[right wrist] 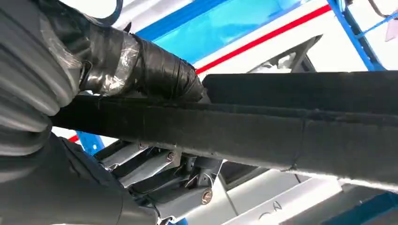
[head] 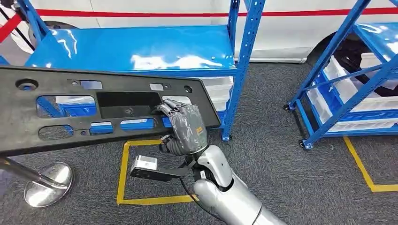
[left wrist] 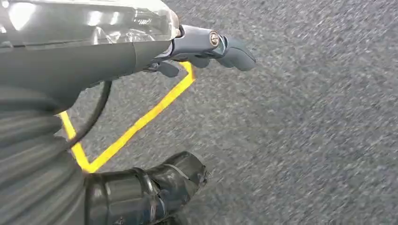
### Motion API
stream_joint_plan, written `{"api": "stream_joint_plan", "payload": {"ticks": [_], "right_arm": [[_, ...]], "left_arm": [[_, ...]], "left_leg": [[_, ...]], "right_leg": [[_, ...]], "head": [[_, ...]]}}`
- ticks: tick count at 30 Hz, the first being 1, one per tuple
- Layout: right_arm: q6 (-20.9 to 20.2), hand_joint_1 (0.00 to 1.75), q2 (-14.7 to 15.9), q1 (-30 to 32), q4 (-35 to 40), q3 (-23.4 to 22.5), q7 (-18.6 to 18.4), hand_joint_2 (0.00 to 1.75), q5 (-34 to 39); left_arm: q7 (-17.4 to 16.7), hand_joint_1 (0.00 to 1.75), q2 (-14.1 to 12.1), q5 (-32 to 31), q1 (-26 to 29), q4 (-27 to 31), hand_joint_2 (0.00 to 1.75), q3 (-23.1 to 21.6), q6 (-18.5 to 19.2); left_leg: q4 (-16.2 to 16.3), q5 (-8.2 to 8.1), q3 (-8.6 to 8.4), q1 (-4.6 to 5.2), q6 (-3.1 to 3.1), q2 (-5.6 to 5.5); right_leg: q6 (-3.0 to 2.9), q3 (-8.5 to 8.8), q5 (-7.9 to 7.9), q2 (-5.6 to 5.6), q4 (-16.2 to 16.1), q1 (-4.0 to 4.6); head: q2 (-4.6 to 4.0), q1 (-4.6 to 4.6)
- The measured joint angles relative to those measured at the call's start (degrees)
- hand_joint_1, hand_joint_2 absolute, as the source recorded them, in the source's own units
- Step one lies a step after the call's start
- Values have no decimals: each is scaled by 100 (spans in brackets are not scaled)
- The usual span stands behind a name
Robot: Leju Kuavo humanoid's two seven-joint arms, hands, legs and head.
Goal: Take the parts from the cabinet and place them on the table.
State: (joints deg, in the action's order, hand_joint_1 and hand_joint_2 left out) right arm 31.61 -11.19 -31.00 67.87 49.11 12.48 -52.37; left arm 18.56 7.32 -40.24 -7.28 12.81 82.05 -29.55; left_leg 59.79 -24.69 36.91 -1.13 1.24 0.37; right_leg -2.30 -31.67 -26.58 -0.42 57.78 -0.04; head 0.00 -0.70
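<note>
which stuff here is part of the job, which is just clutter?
Job: black panel, gripped by the right hand; blue rack it came from.

Clutter: second blue rack, white bins, chrome stand base, yellow floor tape, white vehicle.

The long black part (head: 94,110) runs off the left edge of the head view, its far end cut away. The right hand (head: 185,126) covers its lower right rim. In the left wrist view the grey carpet (left wrist: 305,117) is motion-blurred
</note>
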Motion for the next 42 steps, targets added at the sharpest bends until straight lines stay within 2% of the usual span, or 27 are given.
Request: {"api": "stream_joint_plan", "payload": {"ticks": [1,3,4,6,8,9,10,14,15,16,18,20,22,24,25,27,29,30,32,34,35,36,37,39,40,41,42], "right_arm": [[0,175,-2,-28,15,0,4,175,4],[-15,175,0,-45,20,0,7,175,17],[-28,175,2,-42,17,0,7,175,17],[-39,175,0,-43,15,0,7,175,20],[-46,175,0,-51,17,0,7,175,28],[-48,175,-4,-62,26,0,9,175,28],[-57,175,-4,-74,33,0,7,175,28],[-90,175,-15,-85,46,0,35,175,92],[-92,175,-15,-91,48,0,52,175,129],[-96,175,-15,-106,55,0,66,175,164],[-103,175,6,-115,61,0,129,175,284],[-144,175,24,-116,59,0,140,175,326],[-175,175,4,-118,30,0,103,175,264],[-135,175,-86,-162,-35,0,-3,175,115],[-99,175,-152,-186,-91,2,-133,175,-36],[-4,175,-225,-203,-210,0,-396,175,-359],[4,175,-230,-195,-308,2,-492,175,-437],[4,175,-238,-194,-346,2,-496,175,-448],[11,175,-308,-198,-406,0,-505,175,-459],[13,175,-326,-193,-457,2,-505,175,-465],[11,175,-326,-188,-490,0,-503,175,-470],[11,175,-326,-179,-512,2,-498,175,-470],[7,175,-326,-174,-531,0,-492,175,-470],[4,175,-326,-176,-533,2,-468,175,-472],[4,175,-330,-178,-533,2,-437,175,-472],[7,175,-330,-175,-538,2,-426,175,-470],[9,175,-330,-175,-546,2,-402,175,-470]], "left_arm": [[-4,0,-2,4,1,-2,175,0,-13],[0,0,-20,4,2,-2,175,0,-35],[11,0,-20,4,6,-2,175,0,-63],[20,0,-13,9,3,-2,175,2,-153],[48,0,13,13,-10,-2,175,2,-234],[55,0,33,13,-23,-2,175,2,-251],[59,0,61,15,-27,-11,175,4,-260],[-35,0,127,11,-30,-20,175,4,-389],[-132,0,159,-13,-41,-28,175,4,-480],[-278,0,184,-68,-59,-39,175,2,-645],[-578,0,290,-257,-60,-37,175,4,-933],[-478,0,380,-357,-69,-33,175,4,-846],[148,0,481,-343,-82,-35,175,39,-704],[317,0,571,-411,-119,-55,175,42,-673],[442,0,684,-490,-134,-68,175,24,-546],[882,0,840,-625,-149,-74,175,-50,-404],[1047,0,993,-660,-203,-74,175,-89,-413],[1056,0,1019,-658,-219,-74,175,-109,-415],[1078,0,1093,-658,-229,-78,175,-153,-415],[1095,0,1117,-658,-235,-90,175,-162,-426],[1102,0,1128,-658,-229,-90,175,-164,-428],[1132,0,1134,-651,-224,-87,175,-164,-417],[1187,0,1137,-617,-217,-87,175,-164,-331],[1200,0,1141,-544,-227,-87,175,-164,-234],[1185,0,1147,-535,-232,-90,175,-164,-194],[1180,0,1169,-531,-228,-87,175,-164,-190],[1178,0,1169,-523,-224,-87,175,-164,-205]], "left_leg": [[267,-224,100,-12,12,-5],[1197,-736,425,-18,65,-6],[1535,-864,519,-19,91,-6],[1318,-712,302,-37,115,-4],[280,-327,-377,-71,135,1],[-108,-415,-548,-78,131,-2],[-79,-340,-533,-22,84,-34],[-74,-234,-455,-35,-103,-41],[-98,-176,-439,-48,-159,-13],[-99,-134,-385,-49,-221,-10],[-97,-61,-279,-31,-248,-6],[-87,4,-182,-18,-248,-6],[-83,63,-109,-8,-230,-16],[-82,114,-75,1,-198,-23],[-81,143,-48,13,-162,-16],[-84,204,-22,4,-95,-10],[-138,276,-25,9,-30,-15],[-76,211,31,-8,-13,-21],[462,-304,239,-9,19,-28],[1310,-755,519,-20,62,-27],[1571,-848,570,-20,82,-27],[1530,-798,479,-24,89,-25],[1224,-654,249,-28,94,-25],[213,-313,-417,-45,101,-19],[-32,-459,-514,-35,78,-24],[-41,-347,-487,-10,4,-59],[-9,-336,-462,-8,-18,-55]], "right_leg": [[-50,-40,34,-3,1,0],[-44,-142,92,-10,18,5],[-38,-210,125,-13,43,4],[-4,-326,162,-12,109,-14],[27,-417,181,-12,202,-32],[47,-465,182,-17,256,-29],[91,-504,199,-12,291,12],[224,-535,310,-2,270,13],[255,-582,171,26,357,-19],[282,-693,-118,29,647,-16],[324,-1005,-652,31,1530,-37],[332,-1109,-818,32,1986,-39],[295,-740,-561,32,1514,-34],[184,-41,-189,40,423,2],[154,73,-283,40,167,39],[149,10,-196,32,169,61],[100,-15,-124,26,139,66],[74,-20,-27,-22,55,-17],[-21,-121,71,-6,28,-12],[-14,-228,132,-9,53,0],[2,-289,158,-14,82,1],[18,-349,177,-19,112,-5],[42,-402,193,-20,146,-17],[78,-493,216,-22,238,-38],[107,-546,231,-26,273,-14],[138,-573,253,-20,309,15],[184,-581,291,-23,292,17]], "head": [[0,2],[0,0],[0,4],[0,4],[0,2],[0,2],[0,2],[0,-7],[0,-6],[0,-20],[0,-17],[0,-18],[0,-20],[0,-20],[0,-13],[0,-24],[0,-28],[0,-31],[0,-17],[0,-18],[0,-18],[0,-18],[0,-15],[0,-15],[0,-16],[0,-33],[0,-28]]}}
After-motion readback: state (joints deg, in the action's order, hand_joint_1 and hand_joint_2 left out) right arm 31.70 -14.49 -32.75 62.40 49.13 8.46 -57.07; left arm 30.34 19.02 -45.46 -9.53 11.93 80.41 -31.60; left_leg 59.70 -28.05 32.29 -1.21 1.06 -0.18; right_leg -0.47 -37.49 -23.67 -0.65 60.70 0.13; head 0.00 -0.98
